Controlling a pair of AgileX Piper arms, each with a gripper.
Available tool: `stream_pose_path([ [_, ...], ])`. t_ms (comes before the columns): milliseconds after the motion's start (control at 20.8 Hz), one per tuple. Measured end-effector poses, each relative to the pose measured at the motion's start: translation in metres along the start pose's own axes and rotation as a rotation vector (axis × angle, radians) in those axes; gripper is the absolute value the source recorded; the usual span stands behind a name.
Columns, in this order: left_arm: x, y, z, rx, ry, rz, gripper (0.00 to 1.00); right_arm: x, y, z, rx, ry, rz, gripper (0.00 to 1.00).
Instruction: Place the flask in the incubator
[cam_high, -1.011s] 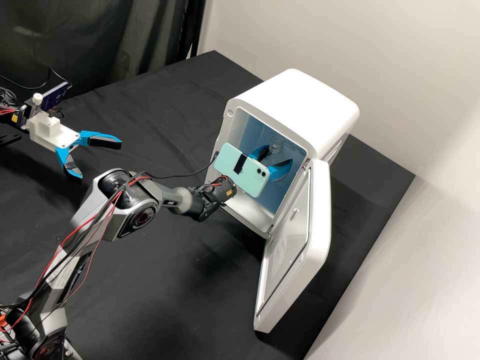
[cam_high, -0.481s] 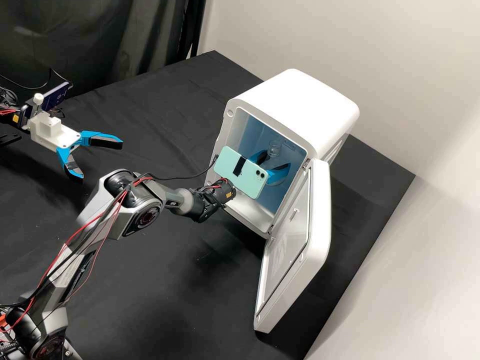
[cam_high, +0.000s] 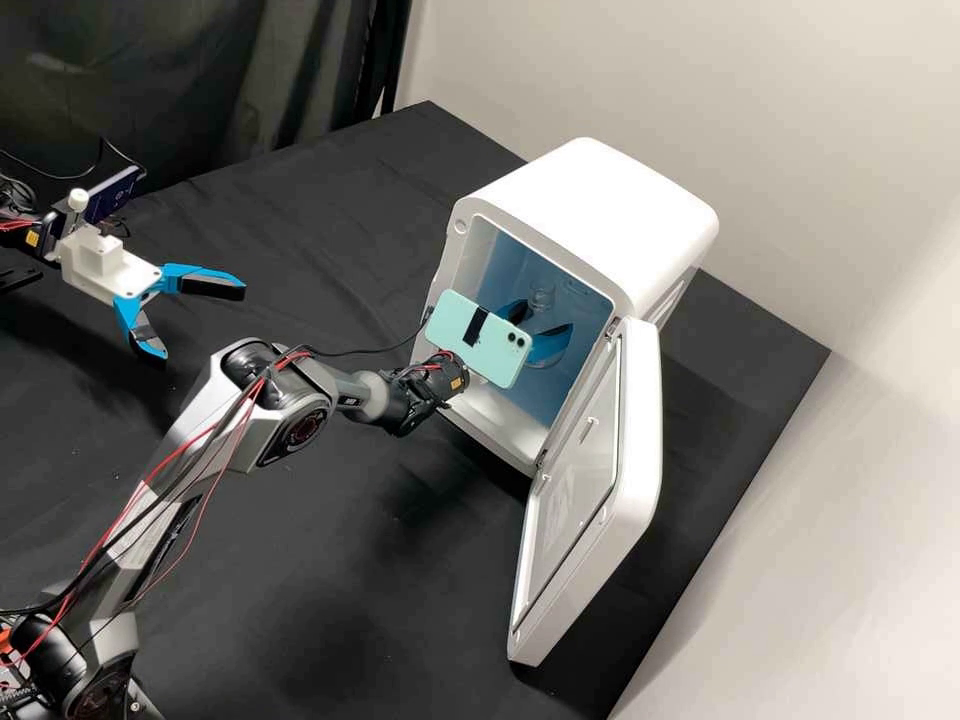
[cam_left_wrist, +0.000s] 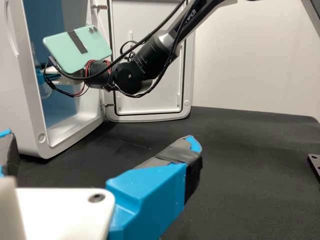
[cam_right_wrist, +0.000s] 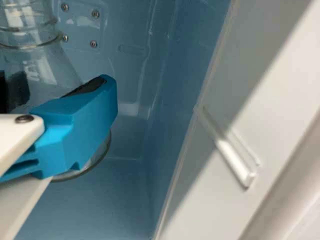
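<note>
The white incubator (cam_high: 600, 210) stands at the bench's right with its door (cam_high: 590, 480) swung open and its blue inside showing. My right gripper (cam_high: 538, 325) is inside the chamber, shut on the clear glass flask (cam_high: 545, 296). In the right wrist view the flask (cam_right_wrist: 35, 45) stands upright with its base above the blue floor, one blue finger (cam_right_wrist: 75, 130) against its cone. My left gripper (cam_high: 197, 320) hangs open over the bench at the far left, holding nothing. The left wrist view looks across at the incubator (cam_left_wrist: 30, 135) and the right arm.
A mint-green phone (cam_high: 477, 338) is strapped on the right arm's wrist, just outside the chamber mouth. The open door hangs inside the bench's right edge. Black cloth covers the bench (cam_high: 330, 560). A dark curtain and cables sit at the back left.
The right arm has pushed slightly deeper and lower into the chamber with the flask, its elbow rising. The left arm has barely moved.
</note>
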Motion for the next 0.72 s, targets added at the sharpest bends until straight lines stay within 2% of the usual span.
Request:
stream_pose_path([
  [385,0.0,-0.0009,0.0,-0.001,0.001,-0.004,1.0,0.004,-0.019,0.009,0.005,-0.039,-0.058,0.0],
  [722,0.0,-0.0009,0.0,-0.001,0.001,-0.004,1.0,0.003,-0.024,0.004,0.01,-0.035,-0.071,0.0],
])
